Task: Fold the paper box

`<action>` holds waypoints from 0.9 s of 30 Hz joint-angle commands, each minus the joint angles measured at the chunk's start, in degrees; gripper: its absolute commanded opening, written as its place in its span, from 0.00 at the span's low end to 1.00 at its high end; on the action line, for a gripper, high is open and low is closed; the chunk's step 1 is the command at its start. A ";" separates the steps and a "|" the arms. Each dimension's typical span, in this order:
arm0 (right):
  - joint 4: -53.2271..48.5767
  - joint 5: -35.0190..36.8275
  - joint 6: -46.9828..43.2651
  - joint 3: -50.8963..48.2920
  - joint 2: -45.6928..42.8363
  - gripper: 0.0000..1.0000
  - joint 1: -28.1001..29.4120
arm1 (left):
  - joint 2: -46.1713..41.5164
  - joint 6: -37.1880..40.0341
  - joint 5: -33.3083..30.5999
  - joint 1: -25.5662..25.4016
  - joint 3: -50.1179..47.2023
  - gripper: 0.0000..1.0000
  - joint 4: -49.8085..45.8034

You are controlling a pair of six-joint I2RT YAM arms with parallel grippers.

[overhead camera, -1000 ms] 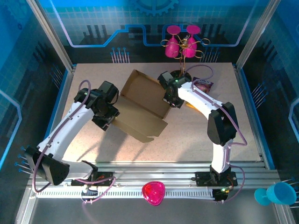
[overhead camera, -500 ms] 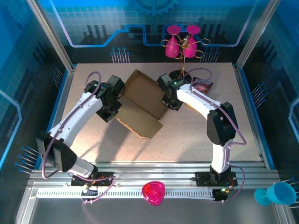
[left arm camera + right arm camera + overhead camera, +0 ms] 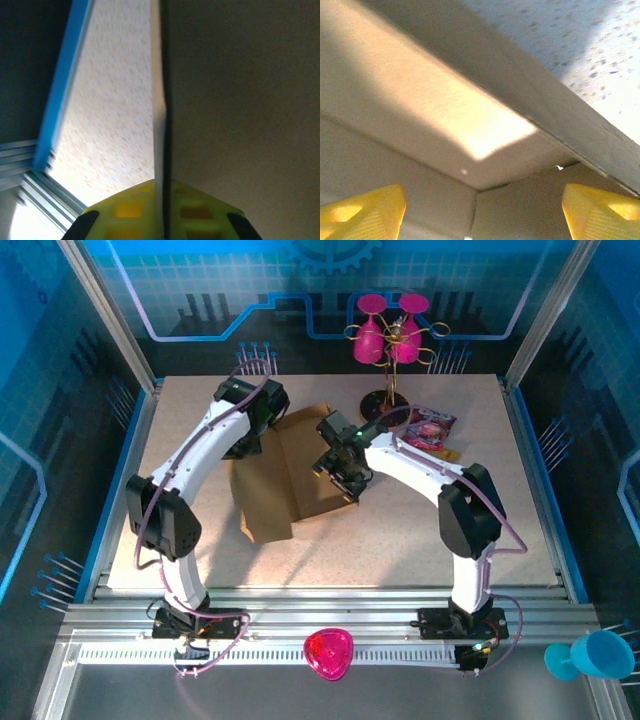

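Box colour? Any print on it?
Plain brown box, no print; clearest in the top view.

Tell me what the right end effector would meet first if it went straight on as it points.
The paper box: the open right end effector faces an inside corner of the cardboard, with nothing in between. Depth is unclear, but it looks close.

The box [image 3: 265, 495] lies central on the table [image 3: 450, 530]. The left gripper [image 3: 250, 436] is at its 11 o'clock corner, the right gripper [image 3: 339, 468] over its 3 o'clock side. Bags [image 3: 432, 427] lie at the box's 2 o'clock, the stand [image 3: 389, 340] at 1.
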 commanded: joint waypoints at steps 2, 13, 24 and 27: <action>5.12 4.35 -7.19 -0.12 -9.49 0.83 0.81 | 2.83 18.45 -6.60 -0.26 5.29 0.00 0.78; 55.54 2.24 -55.13 -26.38 -26.50 0.74 -5.42 | -4.05 53.19 0.41 -2.10 -0.42 0.00 23.72; 74.45 -20.05 -84.29 -26.00 -14.62 0.71 -14.97 | -9.16 75.31 5.54 -4.86 -9.51 0.00 39.89; 73.24 -21.46 -87.62 -22.73 -10.99 0.72 -14.88 | -9.92 77.87 6.10 -5.50 -10.67 0.00 42.66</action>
